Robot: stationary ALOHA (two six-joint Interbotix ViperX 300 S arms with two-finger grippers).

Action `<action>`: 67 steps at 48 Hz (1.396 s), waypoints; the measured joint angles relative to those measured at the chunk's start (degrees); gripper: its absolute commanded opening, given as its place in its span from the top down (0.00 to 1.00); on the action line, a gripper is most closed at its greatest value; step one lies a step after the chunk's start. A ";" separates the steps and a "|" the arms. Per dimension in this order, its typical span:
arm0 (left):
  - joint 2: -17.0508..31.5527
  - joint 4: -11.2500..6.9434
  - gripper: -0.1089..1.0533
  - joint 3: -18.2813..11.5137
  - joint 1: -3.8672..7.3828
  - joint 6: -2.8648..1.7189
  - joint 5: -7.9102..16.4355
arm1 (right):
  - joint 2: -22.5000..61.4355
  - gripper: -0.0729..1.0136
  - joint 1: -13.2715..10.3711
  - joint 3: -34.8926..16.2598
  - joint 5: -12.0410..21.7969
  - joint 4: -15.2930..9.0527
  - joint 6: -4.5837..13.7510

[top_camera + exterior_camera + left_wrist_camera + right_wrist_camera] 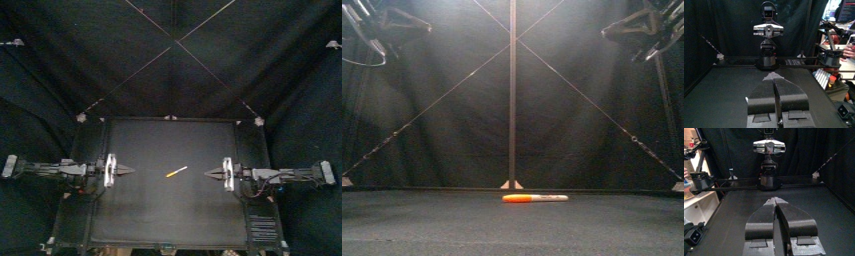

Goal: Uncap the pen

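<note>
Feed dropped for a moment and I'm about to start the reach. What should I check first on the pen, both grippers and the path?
1. Pen lies on the table between the arms: ok.
2. Cap on: orange end sits joined to the white barrel: ok.
3. Left gripper open for a grasp: not ok, jaws shut.
4. Right gripper open: not ok, jaws shut.
5. Nothing between either gripper and the pen: ok.
6. Pen showing in the wrist views: not ok, only the left shows a bit of it.
</note>
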 measured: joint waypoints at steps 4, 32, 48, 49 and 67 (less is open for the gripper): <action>3.08 0.00 0.92 0.62 0.00 0.18 -0.26 | 1.14 0.89 0.00 0.26 0.00 0.53 0.62; 23.20 -0.09 0.70 0.18 1.49 0.26 -3.60 | 50.01 0.04 -11.25 -20.48 19.69 -8.79 0.79; 23.29 -0.18 0.70 0.44 1.85 0.26 -3.60 | 63.11 0.08 -14.68 -26.63 22.94 -11.25 0.44; 23.20 -0.09 0.70 0.44 1.85 0.26 -3.60 | 63.19 0.10 -14.68 -26.63 22.85 -10.99 0.53; 29.88 0.26 0.15 -4.57 4.57 0.35 -2.02 | 61.79 0.48 -13.45 -26.63 22.94 -9.32 1.58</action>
